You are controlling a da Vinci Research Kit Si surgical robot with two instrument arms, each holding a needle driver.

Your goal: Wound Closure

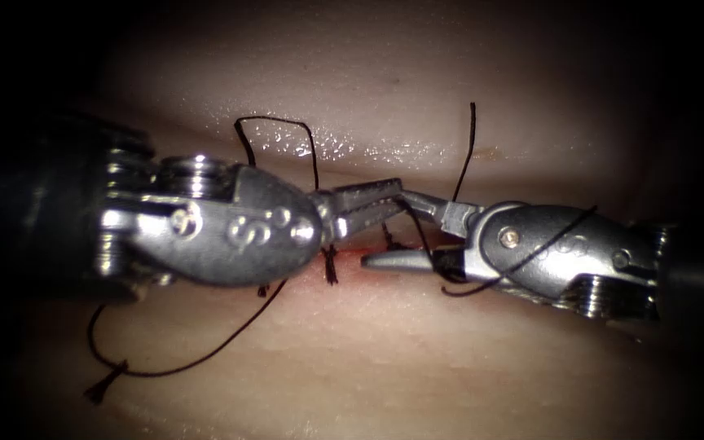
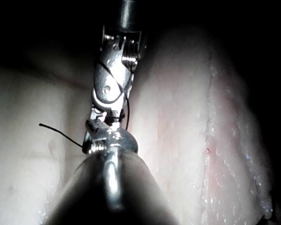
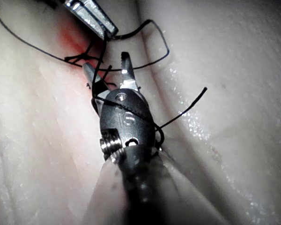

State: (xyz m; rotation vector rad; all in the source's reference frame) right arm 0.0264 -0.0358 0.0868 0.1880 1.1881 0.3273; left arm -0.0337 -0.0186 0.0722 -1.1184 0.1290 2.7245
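The left tool (image 1: 364, 204) reaches from the left over the cut (image 1: 368, 254), its jaws shut, seemingly on thread (image 1: 205, 354) that trails to the near left and loops up on the far side; no needle can be made out. At the cut a knot (image 1: 330, 265) sits in red fluid (image 1: 352, 257), and just right of it the right tool (image 1: 405, 232) has its jaws open, holding nothing, with thread draped over its wrist. This looks like knot-tying, so the next move calls for the right jaws to grasp the free tail.

Tissue (image 1: 417, 367) carries all: thread (image 1: 205, 354) w/ frayed end lies on it, red fluid (image 1: 350, 259) at cut.
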